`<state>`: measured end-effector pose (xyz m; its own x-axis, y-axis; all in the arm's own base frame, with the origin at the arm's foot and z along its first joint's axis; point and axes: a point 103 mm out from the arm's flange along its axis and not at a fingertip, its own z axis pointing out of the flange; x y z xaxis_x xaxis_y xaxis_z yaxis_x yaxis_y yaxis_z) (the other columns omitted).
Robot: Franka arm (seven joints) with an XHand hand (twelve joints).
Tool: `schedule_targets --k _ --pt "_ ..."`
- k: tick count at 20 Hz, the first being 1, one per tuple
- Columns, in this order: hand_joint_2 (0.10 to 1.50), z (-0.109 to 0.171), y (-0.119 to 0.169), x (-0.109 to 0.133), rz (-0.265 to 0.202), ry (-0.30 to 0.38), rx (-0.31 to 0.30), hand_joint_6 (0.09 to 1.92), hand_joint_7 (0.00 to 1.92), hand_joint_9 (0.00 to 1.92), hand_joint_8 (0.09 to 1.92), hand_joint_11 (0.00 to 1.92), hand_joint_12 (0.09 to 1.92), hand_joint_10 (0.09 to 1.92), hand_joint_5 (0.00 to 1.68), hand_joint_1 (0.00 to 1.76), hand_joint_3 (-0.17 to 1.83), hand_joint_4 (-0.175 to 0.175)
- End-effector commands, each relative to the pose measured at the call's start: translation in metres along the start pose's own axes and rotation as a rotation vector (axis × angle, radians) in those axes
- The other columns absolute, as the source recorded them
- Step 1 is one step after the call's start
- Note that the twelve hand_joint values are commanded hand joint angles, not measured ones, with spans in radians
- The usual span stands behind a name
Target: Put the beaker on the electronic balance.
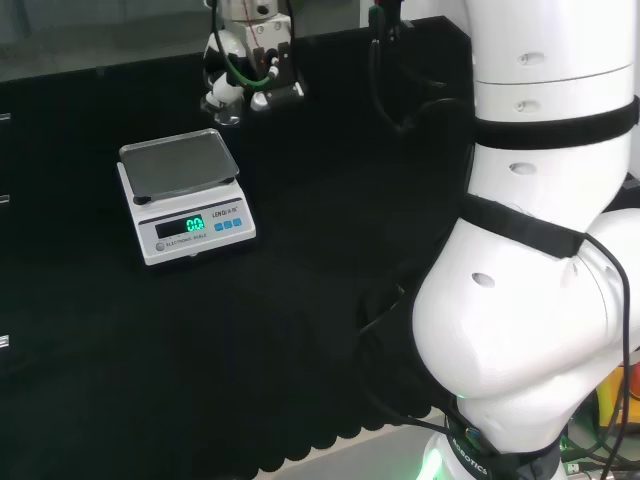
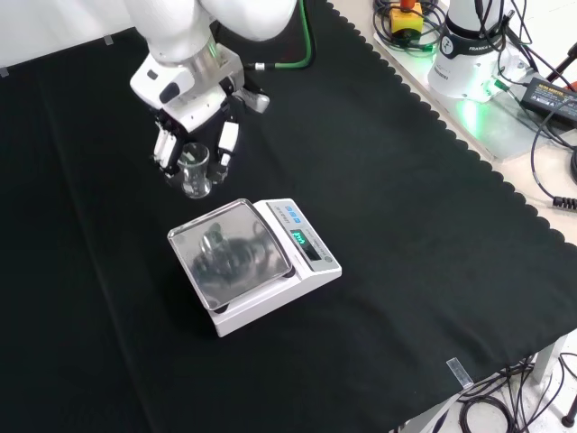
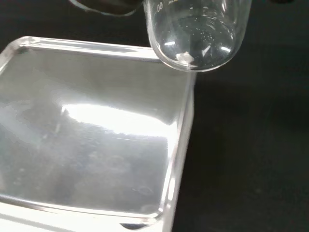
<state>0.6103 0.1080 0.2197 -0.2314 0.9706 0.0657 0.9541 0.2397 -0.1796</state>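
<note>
Beaker (image 2: 195,169) is held upright in the hand (image 2: 194,113), fingers curled around it, just beyond the balance (image 2: 255,262) pan's far edge in the front view. Pan is bare. Remaining, in my judgement: carry over the pan, lower, release.

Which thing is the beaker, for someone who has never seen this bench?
On the black cloth stands a white balance with a shiny metal pan. Just beyond its far edge in the front view, the hand grips a small beaker, the one clear glass cup.
</note>
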Motion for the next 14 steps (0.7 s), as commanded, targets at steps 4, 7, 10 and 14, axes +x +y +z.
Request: schedule_targets --k 4,7,10,14 --pt "1.1 0.028 0.031 0.044 -0.116 0.026 0.05 0.86 0.97 1.61 0.92 1.66 0.38 0.14 1.08 1.14 -0.07 -0.094" --pt "1.1 0.033 0.036 0.053 -0.131 0.023 0.069 0.86 0.97 1.61 0.92 1.66 0.38 0.14 1.08 1.14 -0.07 -0.094" --pt "1.1 0.039 0.041 0.063 -0.15 0.022 0.078 0.86 0.97 1.61 0.92 1.66 0.38 0.14 1.07 1.14 -0.07 -0.094" --pt "1.1 0.045 0.045 0.071 -0.167 0.035 0.084 0.86 0.97 1.61 0.91 1.66 0.38 0.14 1.07 1.14 -0.07 -0.094"
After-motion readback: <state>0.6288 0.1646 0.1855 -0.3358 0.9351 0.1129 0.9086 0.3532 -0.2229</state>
